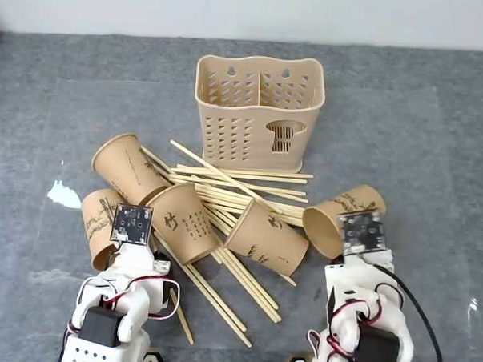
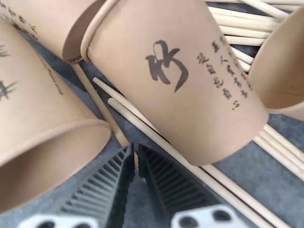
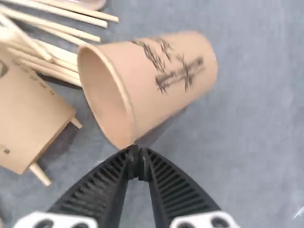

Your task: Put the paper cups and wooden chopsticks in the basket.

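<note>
With left gripper (image 2: 136,154) and right gripper (image 3: 138,160) fingers together and empty, the light, crushable cups (image 1: 267,238) probably suit a gentle rim pinch, the stiff chopsticks (image 1: 249,185) mid-shaft

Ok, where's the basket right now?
In the high view, the basket stands upright at the far middle of the table, just beyond the pile of chopsticks.

brush characters (image 2: 166,64) on paper cups (image 2: 190,109), unreadable

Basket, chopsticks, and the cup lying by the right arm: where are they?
basket (image 1: 257,146): high view, on its front wall.
chopsticks (image 1: 229,198): high view, on the pile where it runs between the cups.
paper cup (image 3: 156,80): right wrist view, on its printed side wall.
</note>
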`<state>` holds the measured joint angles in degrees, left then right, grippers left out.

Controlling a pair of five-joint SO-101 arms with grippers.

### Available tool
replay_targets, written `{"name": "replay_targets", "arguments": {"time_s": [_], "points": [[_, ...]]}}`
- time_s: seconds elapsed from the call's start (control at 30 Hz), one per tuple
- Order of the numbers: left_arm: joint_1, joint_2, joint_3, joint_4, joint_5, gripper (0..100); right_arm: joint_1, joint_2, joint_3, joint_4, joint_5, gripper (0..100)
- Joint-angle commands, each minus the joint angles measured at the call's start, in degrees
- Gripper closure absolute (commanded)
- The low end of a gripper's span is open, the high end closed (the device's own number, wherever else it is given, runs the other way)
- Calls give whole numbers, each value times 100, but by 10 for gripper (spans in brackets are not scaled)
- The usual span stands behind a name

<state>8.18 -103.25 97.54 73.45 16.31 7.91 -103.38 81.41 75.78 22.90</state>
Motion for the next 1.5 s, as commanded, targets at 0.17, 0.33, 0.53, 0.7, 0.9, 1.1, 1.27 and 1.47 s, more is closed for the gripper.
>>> {"name": "replay_targets", "arguments": {"time_s": [0.17, 0.33, 0.53, 0.7, 0.9, 1.1, 1.27, 1.47], "points": [[-26, -105, -110, -123, 0, 986, -1007, -57, -378, -215, 1090, 946], [-26, -105, -110, -123, 0, 986, -1270, -57, -360, -541, 914, 846], [-26, -105, -110, -123, 0, 986, -1226, -57, -299, -998, 1240, 844], [-26, -105, -110, -123, 0, 986, -848, -57, -114, -1156, 1864, 843], [-26, -105, -110, -123, 0, 986, -462, -57, 9, -1349, 1943, 843], [-26, -105, -110, -123, 0, 986, -462, -57, 914, -1842, 2268, 844], [-26, -105, -110, -123, 0, 986, -356, -57, 1231, -2273, 2259, 869], [-26, -105, -110, -123, 0, 986, -321, -57, 756, -2404, 2259, 976]]}}
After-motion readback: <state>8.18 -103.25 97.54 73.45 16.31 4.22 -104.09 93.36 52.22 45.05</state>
